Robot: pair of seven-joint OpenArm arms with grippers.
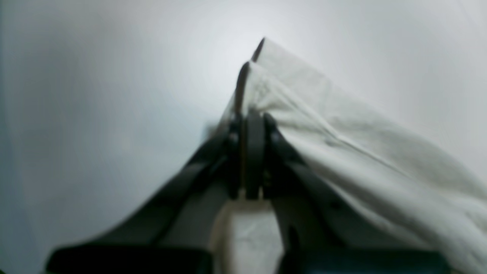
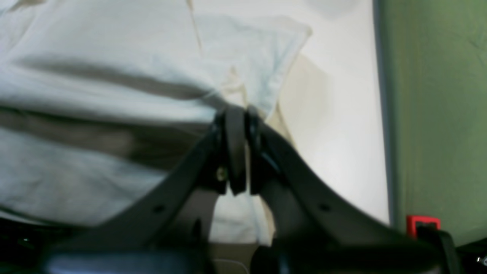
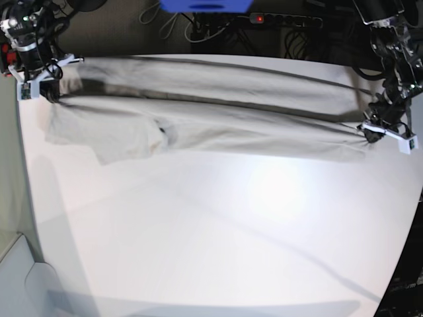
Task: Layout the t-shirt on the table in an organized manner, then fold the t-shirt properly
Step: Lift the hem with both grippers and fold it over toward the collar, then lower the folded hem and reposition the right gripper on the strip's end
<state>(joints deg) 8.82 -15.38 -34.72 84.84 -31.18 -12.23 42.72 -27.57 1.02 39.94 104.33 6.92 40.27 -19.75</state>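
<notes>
Your left claw (image 1: 251,125) is squeezed tight on the t-shirt (image 3: 218,122). Your right claw (image 2: 236,121) pinches it too. Your arms are far apart.

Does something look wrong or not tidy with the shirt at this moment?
Yes. The shirt is not flat: it is stretched into a long creased band between the left pincer and right pincer, both shut on it. A sleeve hangs crumpled below the band onto the table.
</notes>
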